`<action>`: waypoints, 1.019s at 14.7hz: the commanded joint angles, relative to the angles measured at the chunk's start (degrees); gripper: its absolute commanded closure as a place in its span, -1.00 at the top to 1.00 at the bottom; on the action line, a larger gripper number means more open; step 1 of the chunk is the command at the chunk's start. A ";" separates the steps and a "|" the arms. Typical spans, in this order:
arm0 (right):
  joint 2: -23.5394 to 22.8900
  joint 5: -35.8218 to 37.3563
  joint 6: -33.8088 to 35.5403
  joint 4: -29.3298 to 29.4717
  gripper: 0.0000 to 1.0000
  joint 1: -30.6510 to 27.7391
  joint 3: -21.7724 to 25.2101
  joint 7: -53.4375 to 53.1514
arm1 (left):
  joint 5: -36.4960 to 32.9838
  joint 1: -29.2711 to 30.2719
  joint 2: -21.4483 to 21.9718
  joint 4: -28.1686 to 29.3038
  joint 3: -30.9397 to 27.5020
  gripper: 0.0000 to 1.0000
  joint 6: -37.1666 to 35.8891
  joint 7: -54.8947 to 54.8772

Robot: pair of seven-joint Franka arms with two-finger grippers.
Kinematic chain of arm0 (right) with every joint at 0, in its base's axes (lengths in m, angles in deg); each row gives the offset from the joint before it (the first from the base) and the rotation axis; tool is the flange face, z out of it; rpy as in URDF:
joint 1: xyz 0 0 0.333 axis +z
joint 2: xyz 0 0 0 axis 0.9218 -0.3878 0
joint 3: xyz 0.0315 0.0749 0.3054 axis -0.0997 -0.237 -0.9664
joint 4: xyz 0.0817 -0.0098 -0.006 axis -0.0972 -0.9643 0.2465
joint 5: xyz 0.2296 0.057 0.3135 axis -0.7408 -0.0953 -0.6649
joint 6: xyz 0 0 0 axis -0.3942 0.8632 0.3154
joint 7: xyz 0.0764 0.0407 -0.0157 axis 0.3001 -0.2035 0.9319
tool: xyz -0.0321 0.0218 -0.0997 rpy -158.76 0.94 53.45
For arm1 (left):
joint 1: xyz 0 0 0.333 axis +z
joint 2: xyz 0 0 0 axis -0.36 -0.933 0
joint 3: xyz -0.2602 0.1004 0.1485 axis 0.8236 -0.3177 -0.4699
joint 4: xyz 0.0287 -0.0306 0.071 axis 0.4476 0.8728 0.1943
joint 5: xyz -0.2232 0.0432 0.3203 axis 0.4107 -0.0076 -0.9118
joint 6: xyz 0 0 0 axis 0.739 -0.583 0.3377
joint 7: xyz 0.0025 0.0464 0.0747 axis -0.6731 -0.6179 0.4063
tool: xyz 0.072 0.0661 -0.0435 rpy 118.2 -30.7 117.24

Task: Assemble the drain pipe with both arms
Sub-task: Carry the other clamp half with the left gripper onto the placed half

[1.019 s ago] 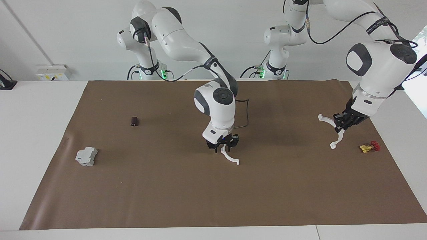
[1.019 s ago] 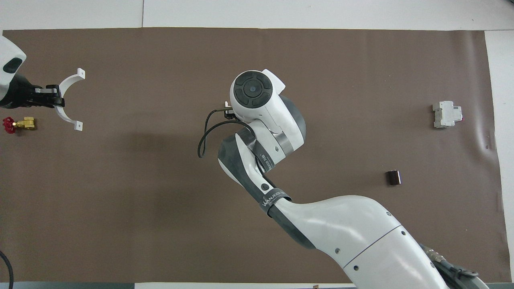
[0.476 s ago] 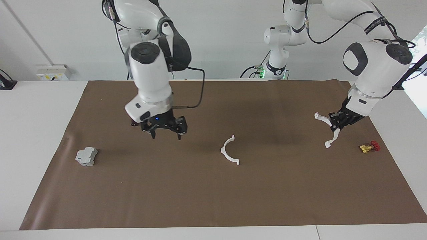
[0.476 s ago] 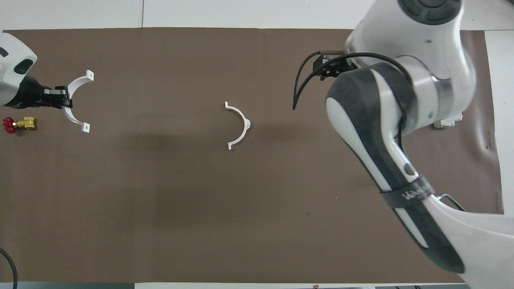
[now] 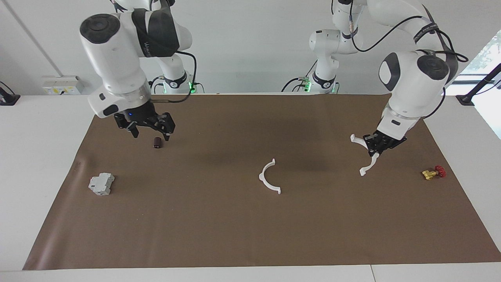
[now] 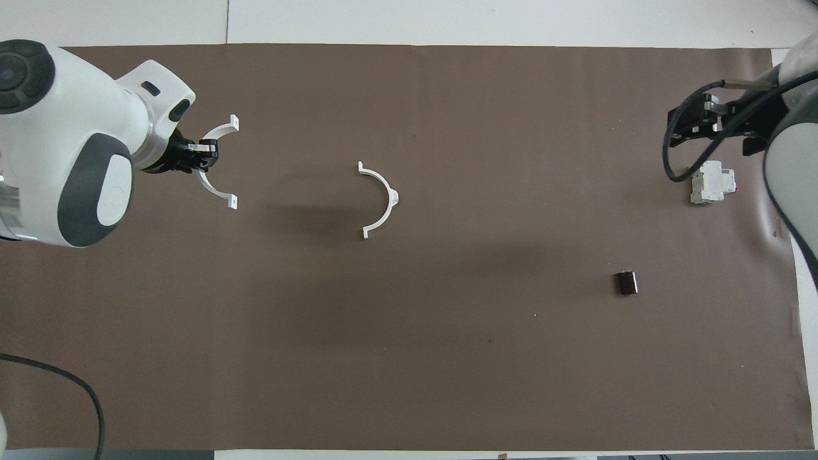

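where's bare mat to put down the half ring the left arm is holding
Bare mat runs between the held half ring and the lying half ring, and between that one and the small dark cylinder. The brass valve crowds the left arm's end; the grey box the right arm's.

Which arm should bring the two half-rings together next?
The left. Its claw is shut on one white half-ring in the air, so it can carry it to the half-ring lying on the mat. The right claw is open and empty above the mat.
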 commanded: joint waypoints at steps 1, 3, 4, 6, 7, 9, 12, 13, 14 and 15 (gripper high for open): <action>2.18 -0.02 2.52 -1.77 1.00 -1.98 -1.07 1.46 | -1.14 -3.44 -1.88 1.07 -0.67 -1.00 3.75 5.57; 3.67 -0.02 5.67 -3.69 1.00 -3.38 -0.99 4.80 | -1.14 -5.81 -4.25 1.07 -0.67 -1.00 6.64 9.87; 4.54 -0.02 6.04 -4.57 1.00 -4.00 -0.81 5.33 | -1.14 -6.69 -5.31 1.07 -0.67 -1.00 7.70 11.20; 5.60 -0.11 6.22 -4.76 1.00 -3.92 0.85 7.60 | -2.62 -9.85 -8.20 1.07 -0.75 -1.00 8.93 14.27; 5.96 -0.11 6.30 -5.28 1.00 -3.48 1.29 7.97 | -4.47 -10.65 -9.78 1.07 -0.67 -1.00 10.25 16.81; 8.93 -0.11 4.91 -9.82 1.00 -3.56 1.74 8.14 | -5.19 -11.80 -10.41 3.34 -0.67 -1.00 13.50 19.20; 10.08 -0.20 3.49 -11.00 1.00 -2.86 3.23 8.32 | -5.19 -12.85 -10.33 5.99 -0.67 -1.00 16.06 19.30; 9.92 -0.20 2.88 -10.74 1.00 -2.86 3.14 8.32 | -5.19 -12.85 -10.41 6.17 -0.67 -1.00 17.19 19.30; 10.00 -0.20 1.22 -10.39 1.00 -2.86 3.14 7.97 | -5.19 -12.85 -10.41 6.96 -0.67 -1.00 18.25 19.38; 9.92 0.24 1.47 -10.21 1.00 -2.34 3.14 7.80 | -5.19 -12.94 -10.41 7.57 -0.58 -1.00 19.13 19.38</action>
